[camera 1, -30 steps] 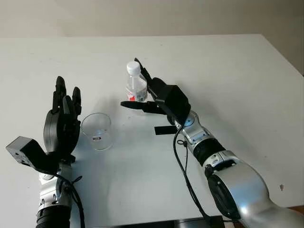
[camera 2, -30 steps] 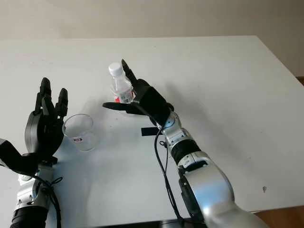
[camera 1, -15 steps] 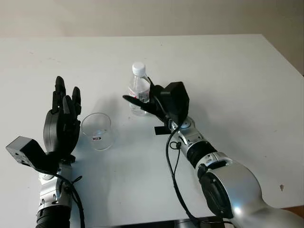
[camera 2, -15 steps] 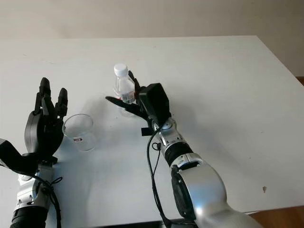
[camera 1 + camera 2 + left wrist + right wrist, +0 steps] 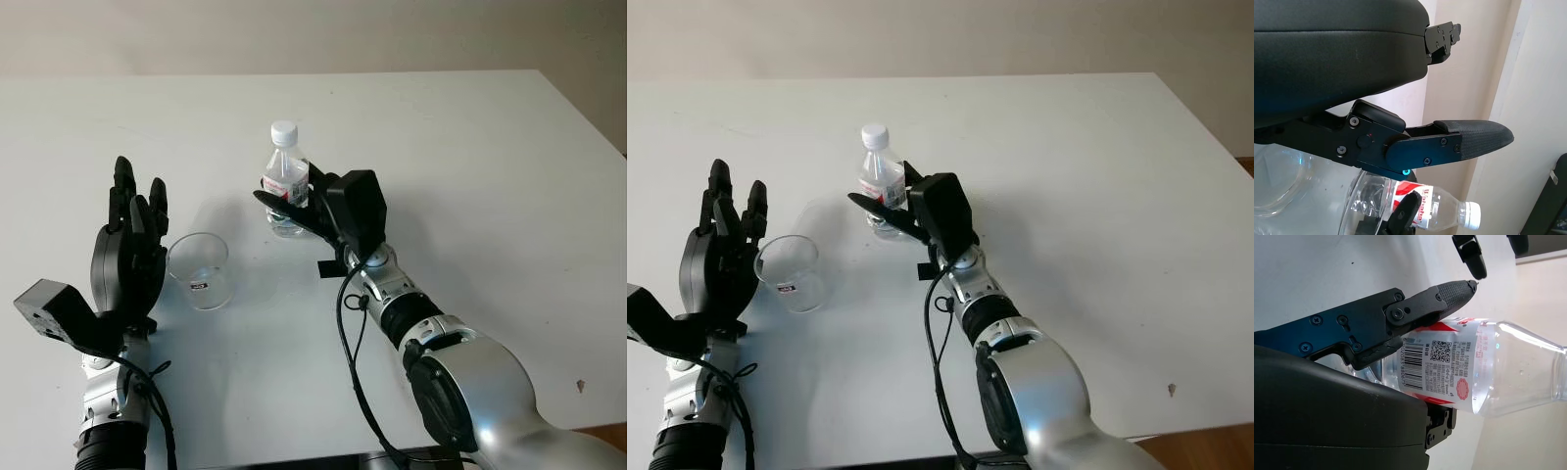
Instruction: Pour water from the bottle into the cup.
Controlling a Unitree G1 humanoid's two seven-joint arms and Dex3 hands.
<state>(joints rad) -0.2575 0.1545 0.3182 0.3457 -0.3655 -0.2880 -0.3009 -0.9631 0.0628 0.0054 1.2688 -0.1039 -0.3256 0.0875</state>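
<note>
A clear plastic bottle (image 5: 285, 162) with a white cap and a red-and-white label stands upright on the white table (image 5: 470, 157), at its middle. My right hand (image 5: 294, 201) reaches it from the right and is shut on its lower body. In the right wrist view one finger (image 5: 1449, 293) lies across the bottle's label (image 5: 1449, 362). An empty-looking clear cup (image 5: 201, 271) stands to the bottle's left, nearer to me. My left hand (image 5: 132, 240) is open and held upright just left of the cup, not touching it. The left wrist view shows the bottle (image 5: 1435, 208) past a finger (image 5: 1469, 139).
A small black piece (image 5: 326, 267) lies on the table under my right wrist. The table's right edge (image 5: 588, 117) runs along the far right, and its far edge meets a pale wall (image 5: 294, 39).
The bottle leaned left a second ago inside a wider right hand. It now stands upright, slightly further right, with the hand closed around it. Left hand and cup have not moved.
</note>
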